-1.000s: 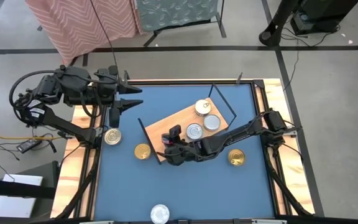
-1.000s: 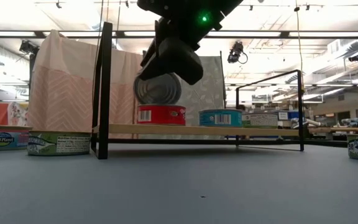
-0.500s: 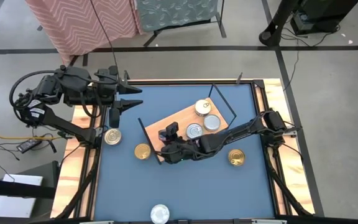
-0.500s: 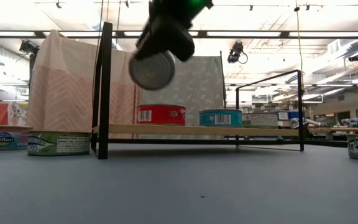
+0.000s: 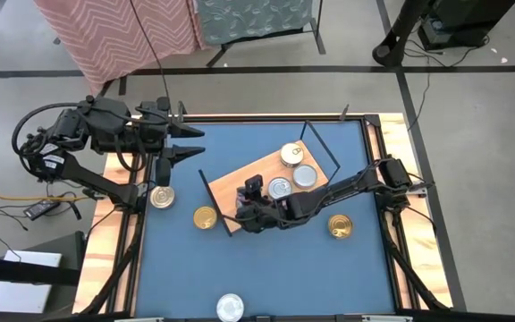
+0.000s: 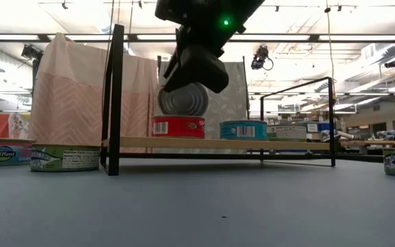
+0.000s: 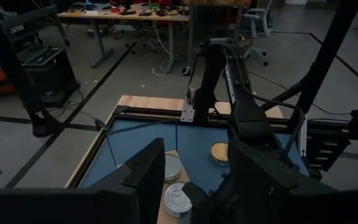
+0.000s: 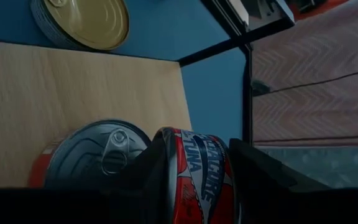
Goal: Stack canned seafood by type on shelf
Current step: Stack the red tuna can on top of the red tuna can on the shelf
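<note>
My right gripper (image 5: 251, 194) hangs over the left part of the light-wood shelf (image 5: 259, 172), shut on a red-labelled tin (image 8: 199, 177). The tin stands on edge, its silver face (image 6: 184, 101) toward the table's near side. Just in front of it, on the near side, a red tin with a pull-tab lid (image 8: 98, 155) rests flat on the shelf board (image 6: 252, 144). A blue tin (image 6: 243, 130) and others (image 5: 291, 154) sit on the board farther right. My left gripper (image 5: 175, 148) waits open above the table's far left corner, holding nothing. My right gripper pinches the red-labelled tin between its two fingers (image 8: 138, 180), one on each flat face, with the label wall (image 8: 197, 168) showing in the gap. The fingers slant down from the table's right side. The tin hangs on edge, clear of the shelf and the red tin in front.
Loose tins lie on the blue table: one at the left rim (image 5: 161, 195), a gold one by the shelf's left end (image 5: 205, 217), a gold one at the right (image 5: 339, 226), a silver one at the near edge (image 5: 230, 307). Black wire frames (image 6: 112, 99) close the shelf's ends.
My right gripper swung up and a little toward the table's left with the tin, then came back down. It now holds the tin slightly farther right than a second ago, low behind the red tin. The tin has stayed on edge in the fingers.
</note>
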